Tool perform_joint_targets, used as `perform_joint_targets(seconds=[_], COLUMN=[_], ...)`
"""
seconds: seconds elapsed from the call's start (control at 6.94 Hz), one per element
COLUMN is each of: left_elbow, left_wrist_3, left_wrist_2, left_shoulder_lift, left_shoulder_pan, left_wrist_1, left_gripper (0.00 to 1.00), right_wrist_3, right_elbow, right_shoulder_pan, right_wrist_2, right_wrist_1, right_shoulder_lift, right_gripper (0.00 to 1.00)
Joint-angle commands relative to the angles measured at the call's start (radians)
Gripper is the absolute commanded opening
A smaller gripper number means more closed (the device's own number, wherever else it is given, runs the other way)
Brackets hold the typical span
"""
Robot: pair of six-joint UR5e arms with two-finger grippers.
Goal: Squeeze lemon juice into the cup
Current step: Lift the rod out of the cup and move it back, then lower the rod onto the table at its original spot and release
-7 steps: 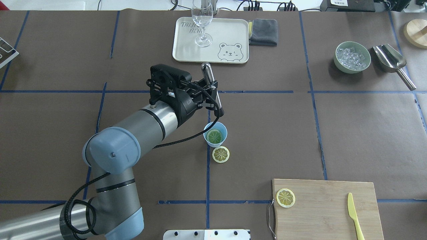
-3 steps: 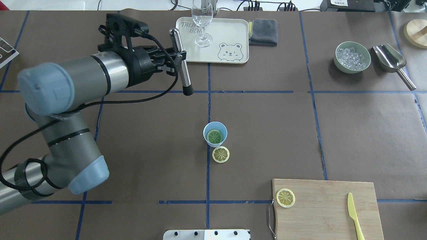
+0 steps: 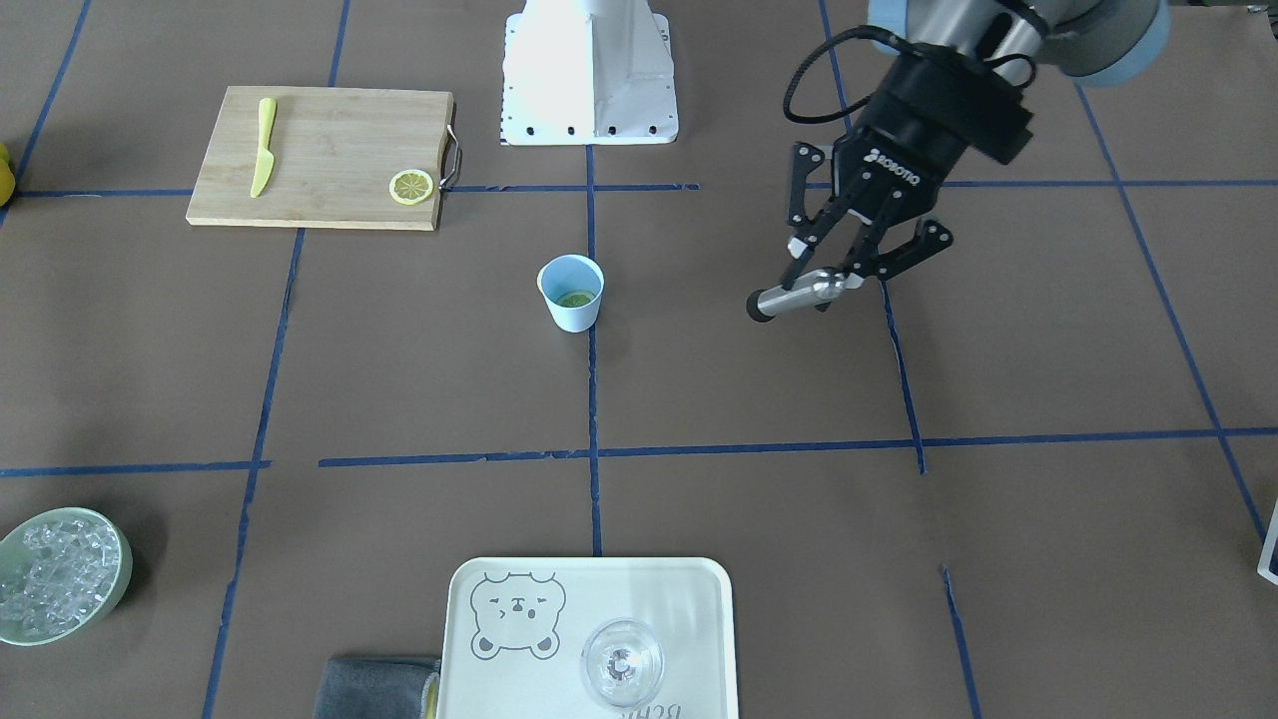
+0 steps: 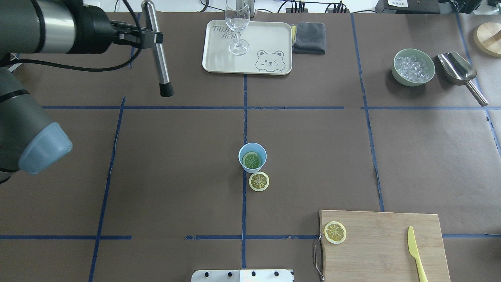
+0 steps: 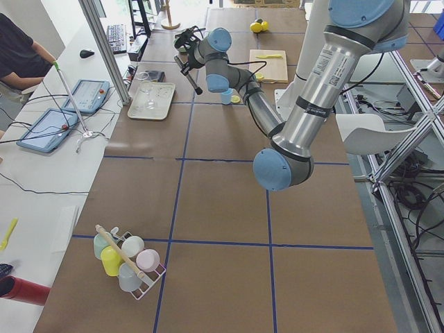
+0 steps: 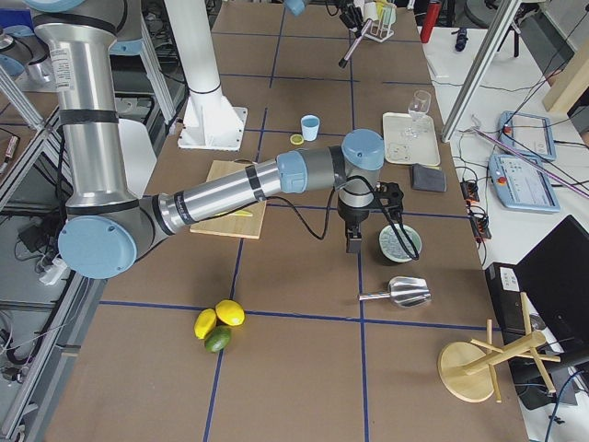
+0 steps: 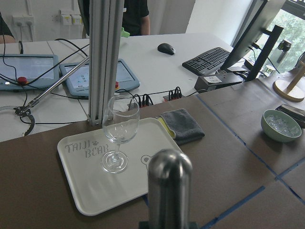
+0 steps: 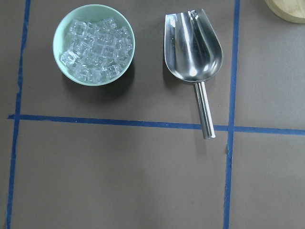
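Observation:
The light-blue cup (image 4: pixel 262 152) stands at the table's middle with a lemon slice (image 4: pixel 251 159) lying flat inside it; the cup also shows in the front-facing view (image 3: pixel 571 312). A second slice (image 4: pixel 259 181) lies on the table touching the cup's near side. A third slice (image 4: pixel 335 232) lies on the cutting board. My left gripper (image 4: pixel 152 37) is at the far left, well away from the cup, shut on a metal rod with a black tip (image 4: pixel 159 62). My right gripper (image 6: pixel 352 238) hangs near the ice bowl; it is open.
A white tray (image 4: pixel 219 58) with a stemmed glass (image 4: pixel 237 23) and a grey cloth (image 4: pixel 309 37) sit at the back. A green bowl of ice (image 4: pixel 399 80) and a metal scoop (image 4: pixel 458 68) are at back right. A yellow knife (image 4: pixel 415 246) lies on the wooden board (image 4: pixel 383 243).
My left arm has swung from just above the cup to the far left back of the table, carrying the metal rod with it. The cup and slices have not moved.

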Motion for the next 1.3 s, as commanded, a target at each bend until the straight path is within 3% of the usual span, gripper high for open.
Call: perform_joint_targets(seconds=[0.0,0.14,0.43,0.58,1.01,1.15], left_elbow=[-0.064,-0.068,-0.094,-0.099,-0.076,-0.023], left_wrist_3=[0.034,0.035,0.146,0.24,0.244,0.243], left_wrist_2=[-0.194,-0.265,-0.269,-0.263,-0.255,-0.257], left_shoulder_lift=[0.117,0.119,0.119,0.113,0.097,0.099], left_shoulder_pan=[-0.117,-0.158,-0.18,-0.214,-0.216,-0.206], left_wrist_1=[0.056,0.154,0.437,0.609,0.999,1.023], left_gripper=[0.0,0.0,0.0,0.0,0.0,0.0], right_wrist_3=[-0.022,-0.026,-0.017,-0.026,-0.025,-0.025], right_elbow=[-0.011,-0.014,-0.025,-0.046,-0.06,-0.06], right_shoulder_pan=[0.018,0.025,0.033,0.047,0.059,0.059], right_wrist_2=[0.0,0.002,0.006,0.029,0.061,0.061], right_wrist_1=[0.002,0.009,0.174,0.19,0.193,0.193], right_shoulder_lift=[-0.024,-0.036,-0.146,-0.172,-0.176,-0.176], right_gripper=[1.0,1.0,1.0,1.0,1.0,1.0])
